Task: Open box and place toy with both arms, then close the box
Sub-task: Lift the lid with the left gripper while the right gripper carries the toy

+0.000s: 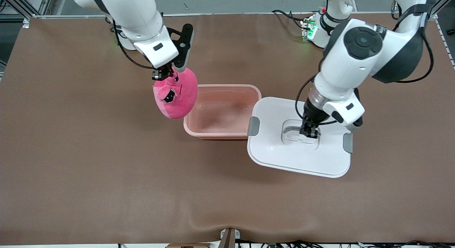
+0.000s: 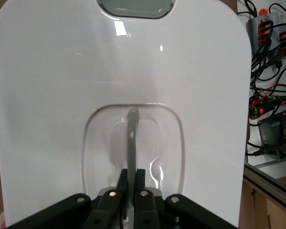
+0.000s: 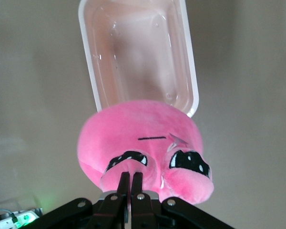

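The pale pink tub (image 1: 222, 113) stands open and empty in the middle of the table; it also shows in the right wrist view (image 3: 140, 57). Its white lid (image 1: 300, 148) with two grey clips hangs in the air beside the tub toward the left arm's end. My left gripper (image 1: 308, 131) is shut on the lid's clear handle (image 2: 132, 138). My right gripper (image 1: 164, 74) is shut on the hot pink plush toy (image 1: 176, 93) and holds it hanging in the air over the tub's end toward the right arm. The toy's dark eyes face the right wrist camera (image 3: 148, 148).
The brown table mat (image 1: 89, 162) spreads wide around the tub and lid. Cables and a lit green device (image 1: 309, 29) lie at the left arm's base.
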`<action>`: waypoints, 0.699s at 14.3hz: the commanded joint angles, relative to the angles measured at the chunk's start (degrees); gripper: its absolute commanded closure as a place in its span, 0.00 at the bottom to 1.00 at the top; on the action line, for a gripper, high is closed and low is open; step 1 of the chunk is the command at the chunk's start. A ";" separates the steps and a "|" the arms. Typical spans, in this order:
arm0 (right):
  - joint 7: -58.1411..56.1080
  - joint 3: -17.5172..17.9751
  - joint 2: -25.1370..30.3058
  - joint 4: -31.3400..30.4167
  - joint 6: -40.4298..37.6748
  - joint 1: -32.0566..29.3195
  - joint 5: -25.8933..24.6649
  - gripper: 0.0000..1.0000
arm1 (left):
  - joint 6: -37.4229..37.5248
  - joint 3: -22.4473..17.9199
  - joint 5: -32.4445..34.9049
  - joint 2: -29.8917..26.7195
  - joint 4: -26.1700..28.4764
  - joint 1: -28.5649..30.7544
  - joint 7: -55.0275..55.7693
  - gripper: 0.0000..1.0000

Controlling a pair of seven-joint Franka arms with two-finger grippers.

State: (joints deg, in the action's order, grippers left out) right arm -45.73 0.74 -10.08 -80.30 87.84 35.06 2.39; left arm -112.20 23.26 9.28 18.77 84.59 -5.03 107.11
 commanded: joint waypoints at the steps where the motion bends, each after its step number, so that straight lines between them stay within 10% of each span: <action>1: -0.94 -0.83 -0.03 -0.12 2.41 2.82 0.07 1.00 | 3.03 0.38 -1.72 -0.58 -0.65 2.39 -6.98 1.00; 10: -5.24 -0.83 -3.19 -1.61 8.04 6.34 -0.80 1.00 | 8.57 0.29 -2.08 -0.75 -0.65 6.43 -22.63 1.00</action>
State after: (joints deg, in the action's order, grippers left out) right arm -49.56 0.74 -13.29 -81.06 94.66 40.52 2.14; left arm -105.75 23.23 8.35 18.77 84.55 0.18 88.60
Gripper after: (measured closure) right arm 0.960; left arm 0.934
